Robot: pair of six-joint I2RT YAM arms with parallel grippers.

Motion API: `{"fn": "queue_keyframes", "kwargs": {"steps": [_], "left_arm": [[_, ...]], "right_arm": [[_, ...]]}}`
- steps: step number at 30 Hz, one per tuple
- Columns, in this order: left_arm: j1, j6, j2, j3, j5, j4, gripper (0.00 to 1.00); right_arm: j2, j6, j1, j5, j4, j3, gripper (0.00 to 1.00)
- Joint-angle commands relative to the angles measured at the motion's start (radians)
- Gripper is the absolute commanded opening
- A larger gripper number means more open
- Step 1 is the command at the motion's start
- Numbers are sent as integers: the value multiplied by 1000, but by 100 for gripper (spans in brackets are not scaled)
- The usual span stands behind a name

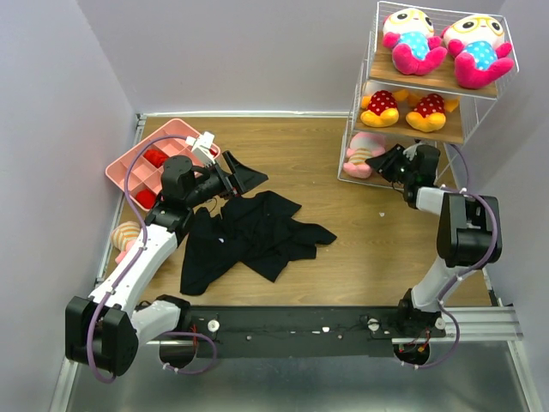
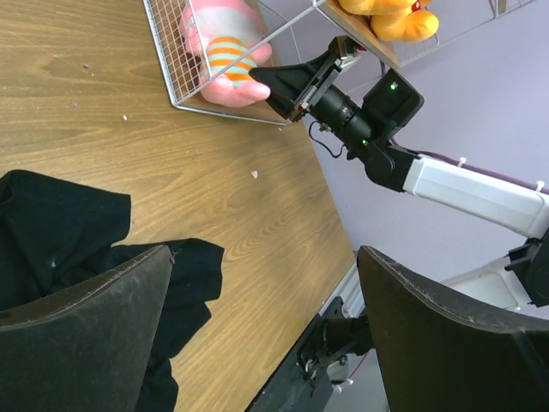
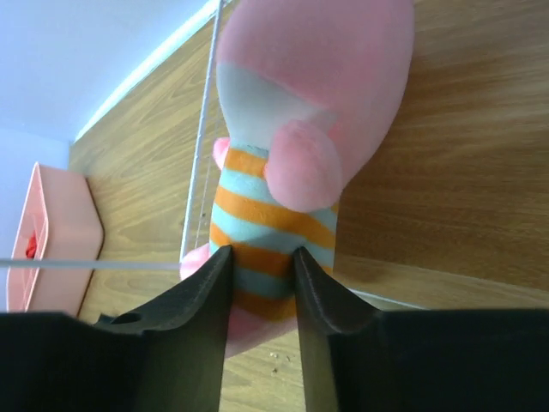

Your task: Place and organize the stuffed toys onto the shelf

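A: Wood-grain table (image 1: 343,257), pale lilac walls (image 1: 240,51) closing it in: that's your workspace. You have six dolls to account for.

B: By kind, you've got two blue-bodied dolls (image 1: 412,39) (image 1: 476,47) side by side on the top board of the shelf (image 1: 433,84). Two yellow-orange dolls (image 1: 382,107) (image 1: 431,110) are on the middle board. Your two pink ones are split up.

A: Split how?

B: One pink striped doll (image 1: 364,153) lies on the bottom board. The second pink striped doll (image 1: 129,236) lies at the table's left edge, partly tucked under your left arm.

A: And your grippers?

B: Your right gripper (image 3: 262,253) straddles the shelved pink doll's striped body, jaws partly apart (whether they squeeze it, I cannot tell). Your left gripper (image 1: 240,176) is spread wide with nothing between its fingers. It hangs over the edge of the one black garment (image 1: 249,236), near the one pink tray (image 1: 184,133).
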State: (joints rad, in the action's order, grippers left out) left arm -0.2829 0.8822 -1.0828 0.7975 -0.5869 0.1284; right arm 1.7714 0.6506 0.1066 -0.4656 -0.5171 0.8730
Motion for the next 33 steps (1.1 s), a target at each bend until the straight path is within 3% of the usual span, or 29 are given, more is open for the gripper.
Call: {"fn": "queue_keyframes", "kwargs": {"steps": [1, 5, 13, 19, 26, 32, 33], "left_arm": [[4, -11, 18, 8, 7, 4, 99], [4, -8, 20, 5, 2, 11, 99], [4, -17, 20, 6, 9, 4, 99], [4, -20, 23, 9, 15, -6, 99], [4, -22, 34, 9, 19, -7, 99], [4, -23, 37, 9, 16, -9, 99], [4, -22, 35, 9, 16, -9, 99]], "right_arm": [[-16, -31, 10, 68, 55, 52, 45], [-69, 3, 8, 128, 120, 31, 50], [-196, 27, 8, 289, 324, -25, 53], [-283, 99, 8, 283, 405, -75, 55], [-309, 286, 8, 281, 440, -155, 57], [-294, 424, 7, 317, 379, -229, 59], [-290, 440, 8, 312, 308, -264, 59]]}}
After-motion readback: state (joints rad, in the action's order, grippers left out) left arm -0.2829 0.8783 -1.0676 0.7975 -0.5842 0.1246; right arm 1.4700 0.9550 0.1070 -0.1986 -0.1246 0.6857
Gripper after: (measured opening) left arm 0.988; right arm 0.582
